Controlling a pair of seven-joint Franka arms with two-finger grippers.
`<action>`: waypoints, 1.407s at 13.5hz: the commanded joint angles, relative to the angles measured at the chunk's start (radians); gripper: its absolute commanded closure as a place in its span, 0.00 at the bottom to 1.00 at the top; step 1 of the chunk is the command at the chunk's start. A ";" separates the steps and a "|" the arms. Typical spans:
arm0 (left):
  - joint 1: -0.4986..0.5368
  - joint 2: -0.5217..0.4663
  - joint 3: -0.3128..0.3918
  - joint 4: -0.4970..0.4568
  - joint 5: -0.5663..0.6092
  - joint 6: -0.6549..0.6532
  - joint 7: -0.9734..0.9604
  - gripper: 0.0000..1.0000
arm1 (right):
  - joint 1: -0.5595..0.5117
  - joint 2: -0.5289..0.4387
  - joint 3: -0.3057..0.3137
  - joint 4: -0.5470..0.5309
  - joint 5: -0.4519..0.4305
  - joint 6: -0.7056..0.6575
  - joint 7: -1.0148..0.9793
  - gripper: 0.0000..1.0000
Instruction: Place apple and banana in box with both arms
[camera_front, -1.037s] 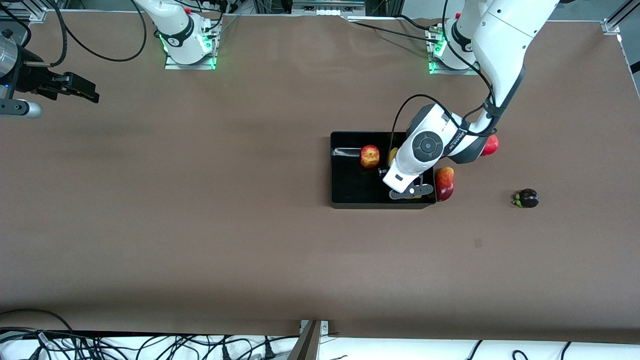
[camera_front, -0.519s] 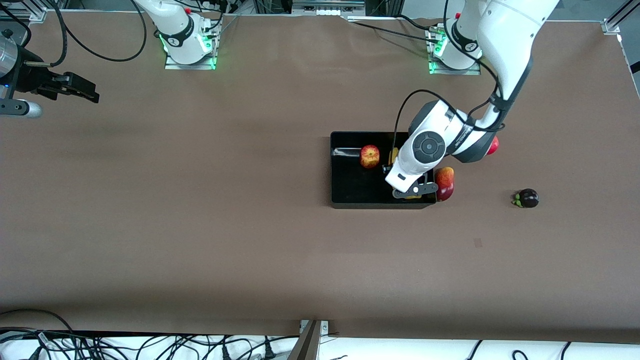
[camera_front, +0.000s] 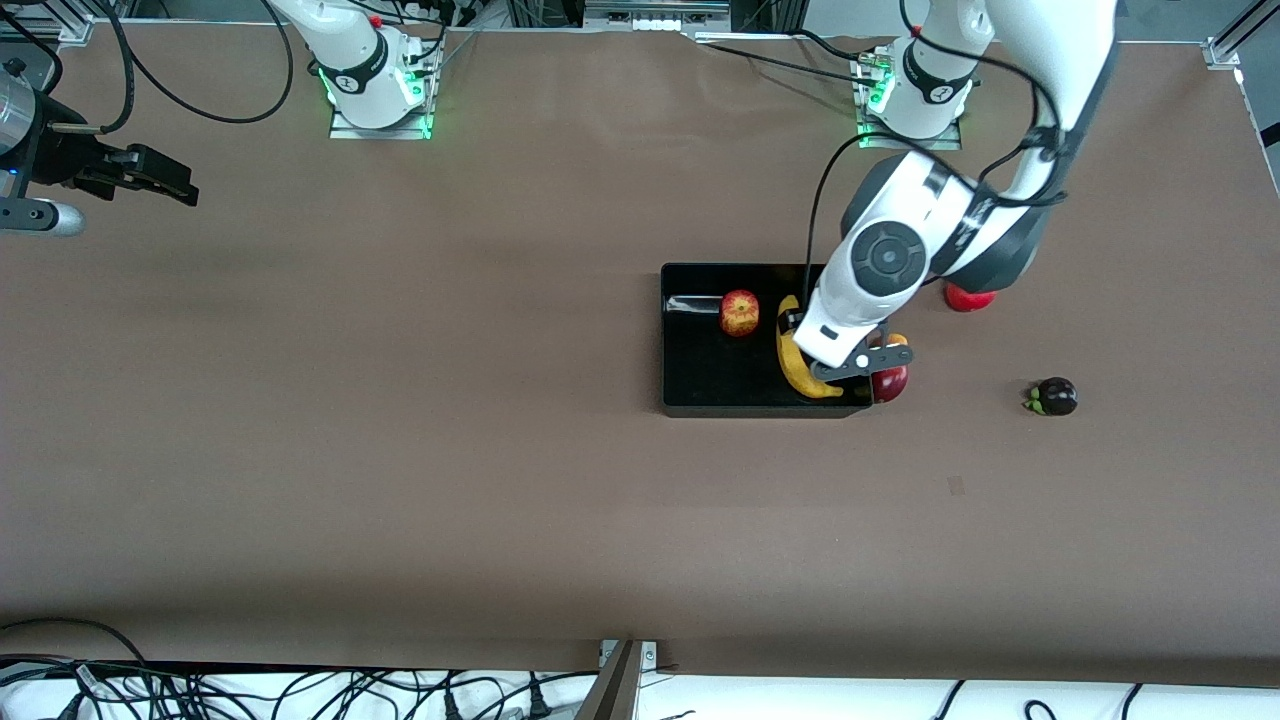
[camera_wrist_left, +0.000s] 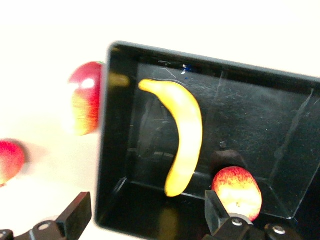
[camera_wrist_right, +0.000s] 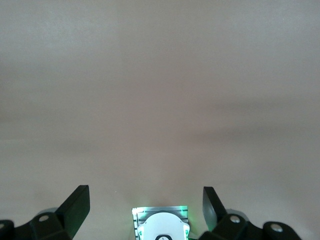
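Banana (camera_front: 800, 366) and apple (camera_front: 739, 312) lie in box (camera_front: 680, 400), apple at banana's nine o'clock; task looks done. Left pincer (camera_front: 812, 352) over box, right pincer (camera_front: 150, 175) waiting: both wide open, empty.

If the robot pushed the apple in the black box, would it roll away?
Probably a little: the apple looks round, so a nudge may roll it. The box has upright walls that should stop it. Its glossy floor may let it slide too.

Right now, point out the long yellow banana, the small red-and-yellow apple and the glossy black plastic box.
long curved yellow banana (camera_wrist_left: 186, 134), left wrist view, mid-body
small red apple mottled with yellow (camera_front: 739, 312), front view, top face by the stem dimple
shallow glossy black plastic box (camera_front: 700, 370), front view, bare floor
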 joint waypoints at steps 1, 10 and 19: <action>0.055 -0.082 -0.013 0.022 -0.040 -0.086 0.064 0.00 | -0.011 0.008 0.008 0.022 0.004 -0.011 -0.002 0.00; 0.270 -0.277 0.010 0.117 -0.084 -0.325 0.514 0.00 | -0.009 0.010 0.008 0.022 0.004 -0.011 -0.001 0.00; 0.274 -0.397 0.197 0.120 -0.078 -0.336 0.784 0.00 | -0.009 0.008 0.009 0.023 -0.005 0.000 -0.004 0.00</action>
